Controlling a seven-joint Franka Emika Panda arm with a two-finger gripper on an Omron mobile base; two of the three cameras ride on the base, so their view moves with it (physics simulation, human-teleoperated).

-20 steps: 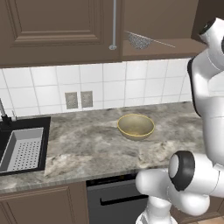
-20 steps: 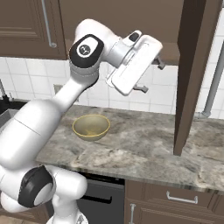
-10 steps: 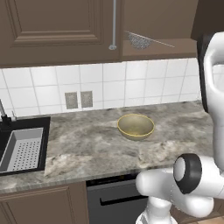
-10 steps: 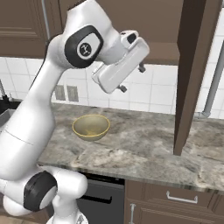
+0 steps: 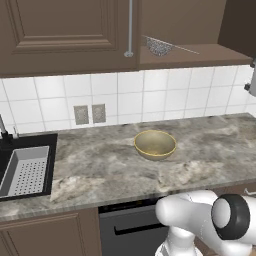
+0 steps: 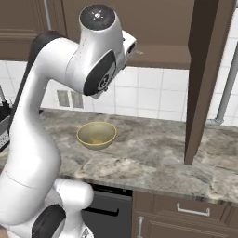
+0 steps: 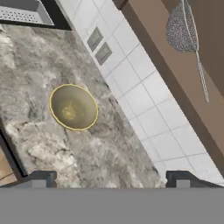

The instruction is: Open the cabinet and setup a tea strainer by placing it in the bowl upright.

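The cabinet (image 5: 65,30) hangs above the counter; its right door (image 6: 207,79) stands swung open, edge-on in the right base view. On the bare shelf lies the tea strainer (image 5: 159,46), a small mesh basket whose thin wire handle points right. It also shows in the hand view as the tea strainer (image 7: 181,30), at the upper right. The mustard bowl (image 5: 155,144) sits empty on the counter below, also seen as the bowl (image 6: 96,135) and the bowl (image 7: 73,107). My gripper (image 7: 113,180) is open and holds nothing, well back from the shelf and the bowl.
A black sink at the far left holds a grey perforated tray (image 5: 27,170). Two wall outlets (image 5: 90,114) sit on the white tile. The closed left door has a long silver handle (image 5: 130,27). My bulky arm (image 6: 93,60) rises to the left of the bowl in the right base view.
The arm has swung and turned: in the right base view the hand has gone behind the upper arm, and in the left base view the arm has slid off to the right. The jaws stayed open.
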